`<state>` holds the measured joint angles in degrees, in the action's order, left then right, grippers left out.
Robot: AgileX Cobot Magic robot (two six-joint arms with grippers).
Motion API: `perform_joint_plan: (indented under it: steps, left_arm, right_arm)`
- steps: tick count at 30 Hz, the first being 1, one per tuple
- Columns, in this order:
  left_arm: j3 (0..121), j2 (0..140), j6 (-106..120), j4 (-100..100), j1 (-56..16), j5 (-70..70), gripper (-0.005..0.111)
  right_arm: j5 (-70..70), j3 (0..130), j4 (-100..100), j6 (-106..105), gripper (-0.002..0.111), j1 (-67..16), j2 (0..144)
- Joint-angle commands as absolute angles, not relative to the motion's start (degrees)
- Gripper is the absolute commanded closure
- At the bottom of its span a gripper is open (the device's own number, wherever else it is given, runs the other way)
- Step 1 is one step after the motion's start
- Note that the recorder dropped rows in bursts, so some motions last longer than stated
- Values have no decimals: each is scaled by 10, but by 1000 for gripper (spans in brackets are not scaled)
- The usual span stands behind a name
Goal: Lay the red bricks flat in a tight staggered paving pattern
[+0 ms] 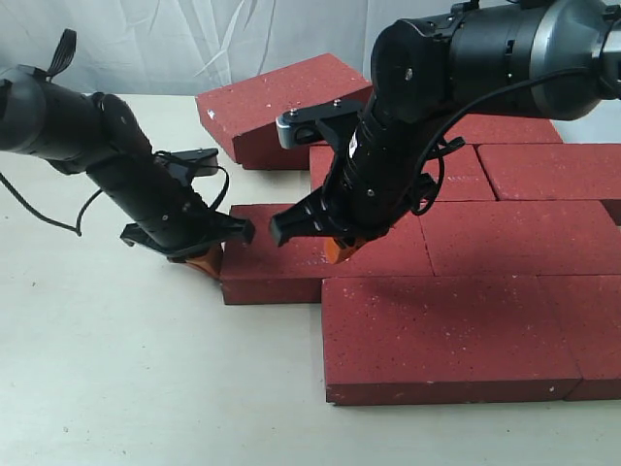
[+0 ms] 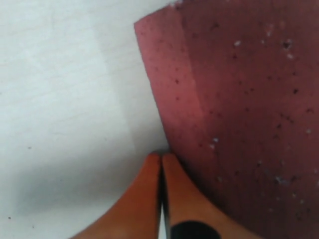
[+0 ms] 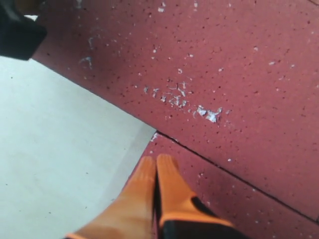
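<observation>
Nearest the camera, a wide front brick [image 1: 451,335] lies flat on the pale tabletop [image 1: 116,379], one of the dark red bricks [image 1: 524,238] with white specks, laid in staggered rows that fill the right side. Just behind it, a middle brick [image 1: 277,272] juts out further left. The left gripper [image 1: 206,260], its orange fingertips [image 2: 149,189] pressed together, rests low against that brick's left end. The right gripper [image 1: 342,250], tips also pressed together on nothing, points down at the seam between the middle brick and the front brick, by the front brick's far left corner; contact cannot be told. The left arm slopes down from the upper left. The right arm reaches in from the upper right, its wrist bent steeply down, hiding part of the back row. Farthest back, a skewed brick [image 1: 281,97] lies out of line, before a white curtain [image 1: 194,39].
</observation>
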<state>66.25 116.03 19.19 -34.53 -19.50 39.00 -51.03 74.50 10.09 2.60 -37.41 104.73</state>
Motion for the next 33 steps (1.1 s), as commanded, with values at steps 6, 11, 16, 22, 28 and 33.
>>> perform_joint_plan:
  steps: [6,11,16,22,28,33]
  left_arm:
    - [661,1123,115,-261,-138,429,107]
    - [661,1084,97,-235,-118,440,107]
    - [672,1045,93,-255,-125,424,107]
    - [721,1045,76,-255,-159,428,107]
    - [783,1057,68,-247,-196,425,107]
    - [836,1100,33,-235,-212,432,107]
  right_arm:
    - [-506,746,97,37,109,-372,1041]
    - [-505,746,93,48,109,-372,1041]
    - [-507,746,91,67,109,-332,1041]
    - [-526,746,95,67,109,-253,1041]
    - [-534,746,96,45,109,-190,1041]
    - [-533,746,97,30,109,-152,1041]
